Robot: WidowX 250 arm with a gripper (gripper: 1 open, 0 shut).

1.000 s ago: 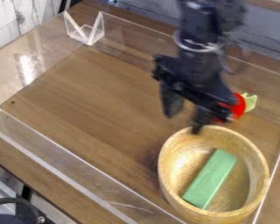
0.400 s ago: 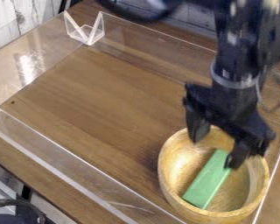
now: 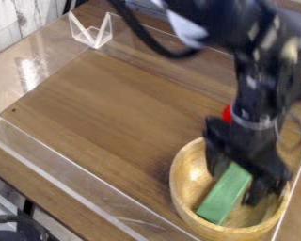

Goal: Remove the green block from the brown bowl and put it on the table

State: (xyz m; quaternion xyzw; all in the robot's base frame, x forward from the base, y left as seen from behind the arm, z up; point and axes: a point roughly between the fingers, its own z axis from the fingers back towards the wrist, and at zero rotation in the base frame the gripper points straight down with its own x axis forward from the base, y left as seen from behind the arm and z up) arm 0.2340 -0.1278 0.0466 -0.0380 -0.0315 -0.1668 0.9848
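Observation:
The green block (image 3: 224, 196) lies flat inside the brown bowl (image 3: 184, 179) at the table's front right. My gripper (image 3: 246, 175) hangs low over the bowl, open, its dark fingers (image 3: 217, 156) straddling the block's upper end. The arm is blurred from motion. Whether the fingers touch the block I cannot tell. The table (image 3: 116, 104) is dark brown wood grain.
A red ball (image 3: 229, 114) shows partly behind the arm, just beyond the bowl. Low clear plastic walls (image 3: 40, 165) run along the table's edges. A clear folded plastic stand (image 3: 90, 30) sits at the back left.
The gripper has moved right and toward the front, then down into the bowl over the green block. Its fingers opened slightly wider. The block has not moved.

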